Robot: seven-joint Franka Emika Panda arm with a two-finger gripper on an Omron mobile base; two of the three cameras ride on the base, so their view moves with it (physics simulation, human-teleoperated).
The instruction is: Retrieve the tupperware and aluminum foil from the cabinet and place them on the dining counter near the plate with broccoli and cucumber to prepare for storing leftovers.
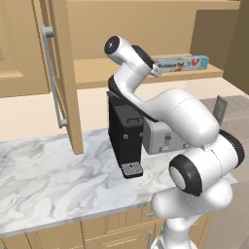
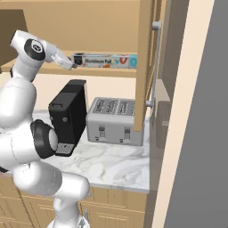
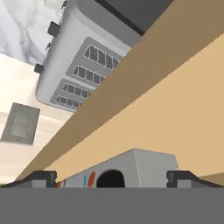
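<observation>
The aluminum foil box (image 1: pixel 184 63) lies lengthwise on the lower shelf of the open cabinet, silver with red and blue marks. It sits above the toaster, seen again as the foil box (image 2: pixel 107 60) from the other side. My gripper (image 1: pixel 156 69) has reached into the cabinet at the box's near end. From the hand, the foil box (image 3: pixel 127 171) sits between my two fingertips (image 3: pixel 43 177), which stand wide apart on either side of it. My gripper (image 2: pixel 73 63) is open.
A grey toaster (image 2: pixel 116 121) and a black coffee machine (image 1: pixel 125 138) stand on the marble counter (image 1: pixel 48 180) under the shelf. The open cabinet door (image 1: pixel 65 73) with its long handle hangs left of the arm, and another door (image 2: pixel 149 67) on the right. A wall outlet (image 3: pixel 21 124) is to the right of the toaster.
</observation>
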